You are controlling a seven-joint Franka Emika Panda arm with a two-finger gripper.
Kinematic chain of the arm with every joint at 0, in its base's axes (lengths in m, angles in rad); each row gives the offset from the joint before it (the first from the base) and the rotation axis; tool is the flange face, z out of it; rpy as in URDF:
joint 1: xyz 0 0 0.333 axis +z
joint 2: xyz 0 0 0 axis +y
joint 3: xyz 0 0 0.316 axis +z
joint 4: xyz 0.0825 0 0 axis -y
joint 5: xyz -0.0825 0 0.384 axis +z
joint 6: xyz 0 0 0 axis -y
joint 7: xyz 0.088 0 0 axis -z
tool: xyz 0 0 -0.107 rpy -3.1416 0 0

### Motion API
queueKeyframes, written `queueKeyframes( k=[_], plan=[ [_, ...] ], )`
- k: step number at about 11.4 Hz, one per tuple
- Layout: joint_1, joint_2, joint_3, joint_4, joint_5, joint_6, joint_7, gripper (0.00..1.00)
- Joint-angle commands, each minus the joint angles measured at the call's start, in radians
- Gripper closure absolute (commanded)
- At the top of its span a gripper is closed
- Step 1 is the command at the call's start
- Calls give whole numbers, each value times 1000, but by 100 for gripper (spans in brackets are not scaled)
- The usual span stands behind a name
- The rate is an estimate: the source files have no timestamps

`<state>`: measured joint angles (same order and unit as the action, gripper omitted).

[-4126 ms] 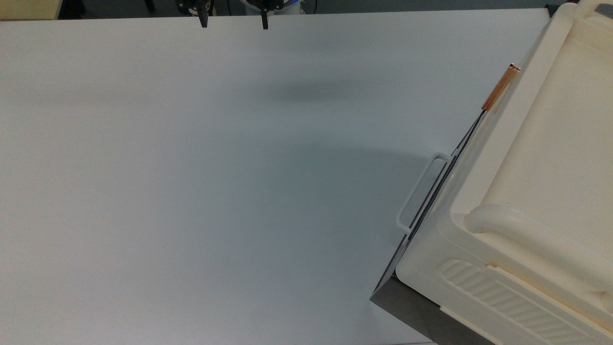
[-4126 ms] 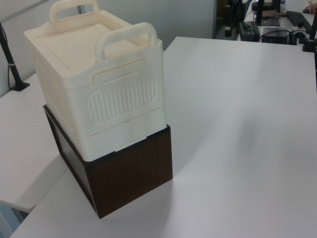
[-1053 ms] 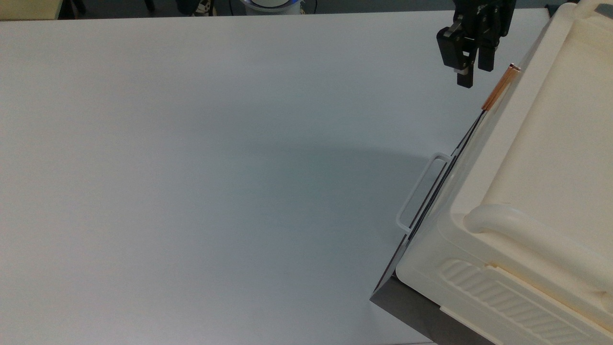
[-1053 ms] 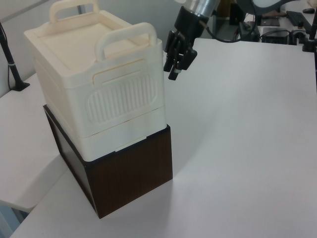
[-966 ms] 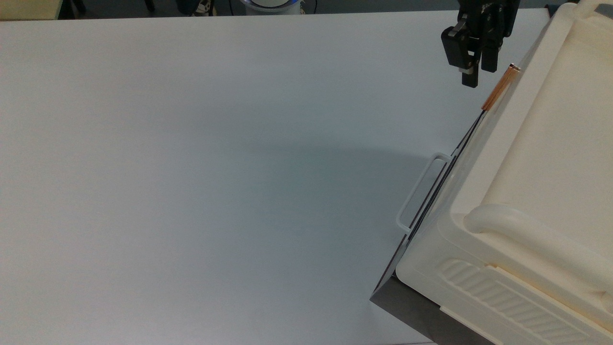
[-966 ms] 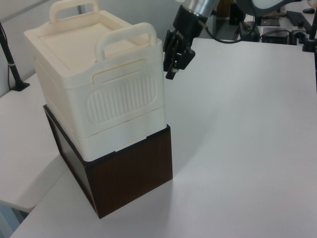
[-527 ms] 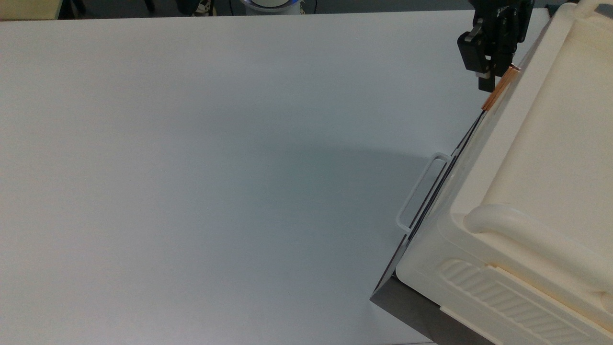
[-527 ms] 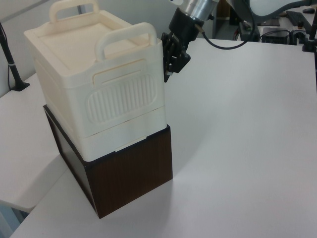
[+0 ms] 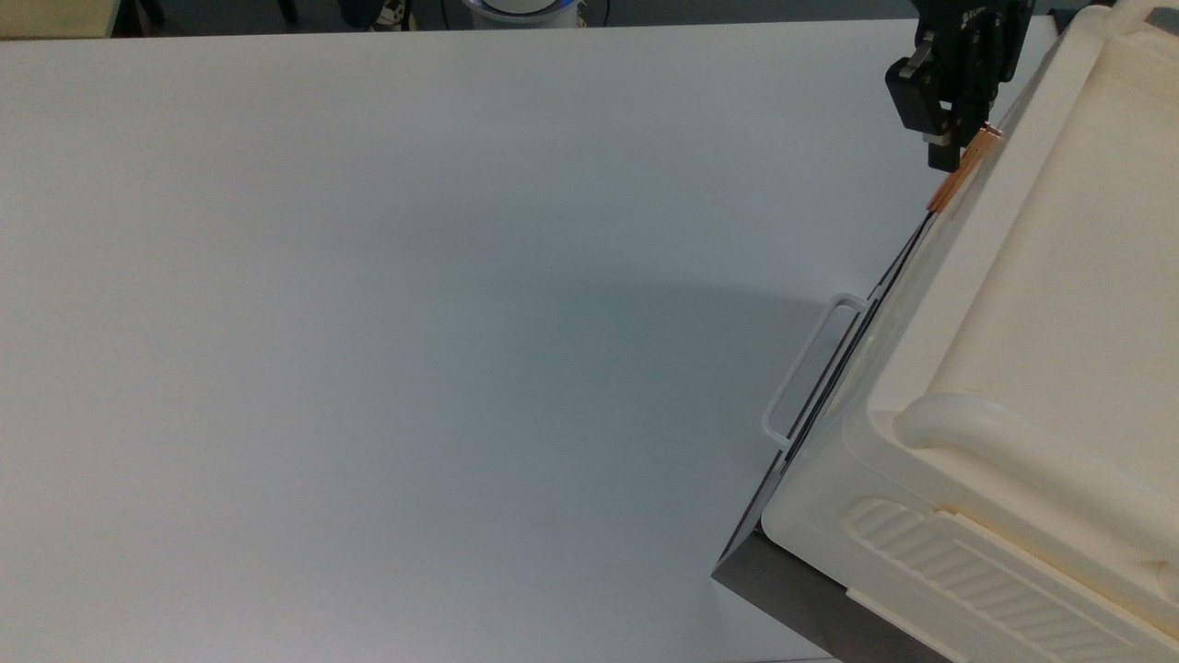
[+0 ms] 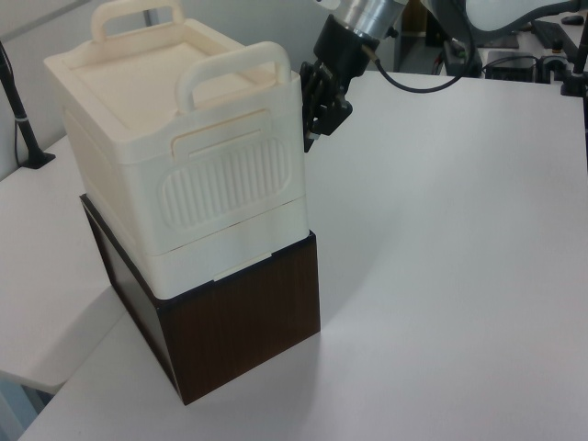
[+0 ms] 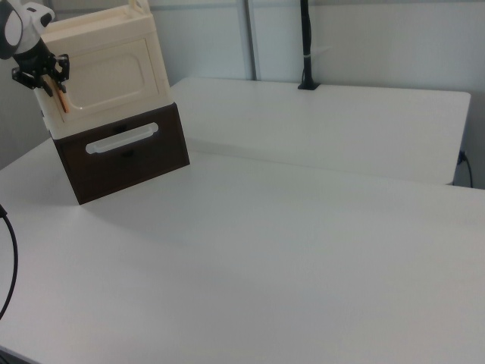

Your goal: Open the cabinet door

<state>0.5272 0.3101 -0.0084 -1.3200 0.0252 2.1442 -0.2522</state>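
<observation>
While I watch from the remote desk, these are my notes.

Gripper: I see the gripper [image 9: 953, 152] at about 1 o'clock in the top view, right at the upper end of the copper handle [image 9: 963, 170]. In the right view the gripper [image 11: 47, 76] sits at 10 o'clock, against the door's left edge. In the left view the gripper [image 10: 317, 115] is at 12 o'clock, beside the cream cabinet's corner.

Jaws: they are partly open, but I cannot tell whether they grasp the handle; the dark fingers overlap the bar.

Cabinet door: the cabinet door [image 11: 106, 72] faces the right view, a cream panel with a recessed rounded face, lying flush with the body. Its copper handle [image 11: 59, 95] stands at the right view's left end of the panel.

Cream cabinet: the cream cabinet [image 10: 175, 156] stands stacked on a dark wood box [image 10: 243, 317]. Two carry handles rise from its lid; its ribbed side panel [image 10: 230, 179] faces the left view.

White loop handle: the white loop handle [image 11: 121, 138] runs across the dark box's front, below the door; in the top view the white loop handle [image 9: 811, 368] sits at 3 o'clock.

Table: the white table [image 9: 414, 322] carries the stack at the top view's right edge.
</observation>
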Motion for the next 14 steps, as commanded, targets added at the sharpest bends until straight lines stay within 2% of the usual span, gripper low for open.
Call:
queueKeyframes(
  k=[1, 3, 6, 8, 9, 14],
  plan=[
    [11, 12, -12, -4, 7, 103, 92, 87],
    [10, 12, -19, -10, 15, 129, 97, 93],
    [0, 9, -21, -13, 13, 126, 91, 95],
    [-3, -20, -22, -51, 18, 112, 58, 95],
    [-19, -44, -21, -76, 33, 76, 28, 95],
    [-95, -101, -22, -76, 108, -235, -142, 94]
  ],
)
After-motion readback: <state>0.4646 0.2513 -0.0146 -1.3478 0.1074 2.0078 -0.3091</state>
